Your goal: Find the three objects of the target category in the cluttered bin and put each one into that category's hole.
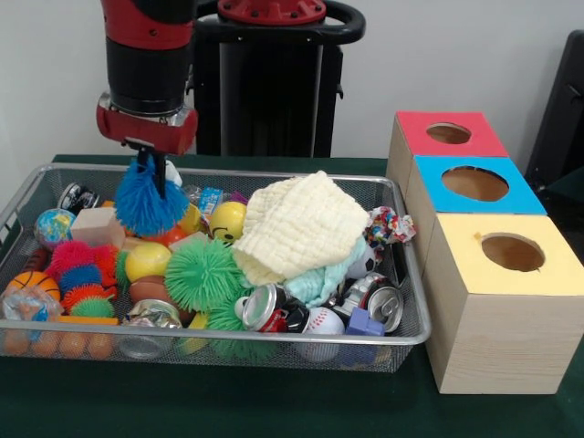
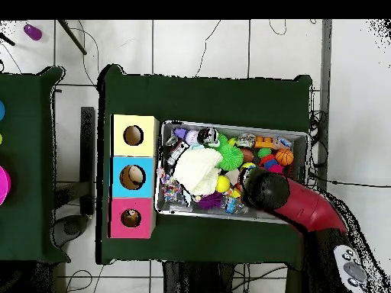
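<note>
Front view: wire-mesh bin [image 1: 36, 187] w/ a rounded metal rim sits on the green-cloth bench [image 1: 274, 406], packed full. The end effector [image 1: 146, 169] hangs over the bin's far left corner, clamped on a blue spiky ball [image 1: 143, 203] w/ soft rubbery bristles; the ball is lifted a bit above the pile, just beside a pale pink foam block [image 1: 96, 224].

Bin contents: a cream waffle-knit cloth [image 1: 301, 224] draped in the middle over a mint-green cloth [image 1: 319, 278]; a green spiky ball [image 1: 203, 272] near centre; a pink-and-blue bristly toy [image 1: 78, 265] at left. Smooth round things incl. a yellow smiley ball [image 1: 226, 219], a yellow ball [image 1: 148, 260], a small basketball [image 1: 32, 285], a globe-print ball [image 1: 53, 225] and a baseball [image 1: 322, 321]. Crushed shiny cans [image 1: 265, 306] lie along the near side, another can [image 1: 383, 306] at near right. A multicolour rope knot [image 1: 388, 225] rests on the right rim.

Right of the bin, three plywood boxes stand in a row, each w/ a round hole in a coloured top: red box [image 1: 447, 137] farthest, blue box [image 1: 474, 187] in the middle, yellow box [image 1: 506, 265] nearest. Something pale seems to lie inside the blue one in the overhead view, though it's hard to make out.

Overhead view: the red arm [image 2: 305, 206] reaches in over one corner of the bin.
</note>
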Robot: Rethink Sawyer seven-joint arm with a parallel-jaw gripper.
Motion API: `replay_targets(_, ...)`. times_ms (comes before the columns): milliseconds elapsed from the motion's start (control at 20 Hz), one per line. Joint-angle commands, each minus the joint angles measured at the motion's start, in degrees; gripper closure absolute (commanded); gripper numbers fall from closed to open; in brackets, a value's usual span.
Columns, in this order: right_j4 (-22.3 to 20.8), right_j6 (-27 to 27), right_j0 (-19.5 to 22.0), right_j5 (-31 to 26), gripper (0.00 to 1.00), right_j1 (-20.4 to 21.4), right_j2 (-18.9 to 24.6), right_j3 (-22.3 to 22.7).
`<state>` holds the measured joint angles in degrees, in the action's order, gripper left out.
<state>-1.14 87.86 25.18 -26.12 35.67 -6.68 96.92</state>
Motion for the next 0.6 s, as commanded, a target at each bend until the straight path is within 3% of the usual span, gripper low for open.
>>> replay_targets(50, -0.7, 1.1, -0.5, -10.4, 1.00, -2.3, 5.7, -13.0)
replay_targets(450, -2.7, -5.0, 3.5, -10.0, 1.00, -5.3, 10.0, -16.4)
replay_targets(600, -3.6, -4.5, 3.0, -8.9, 1.00, -6.0, 10.4, -16.9)
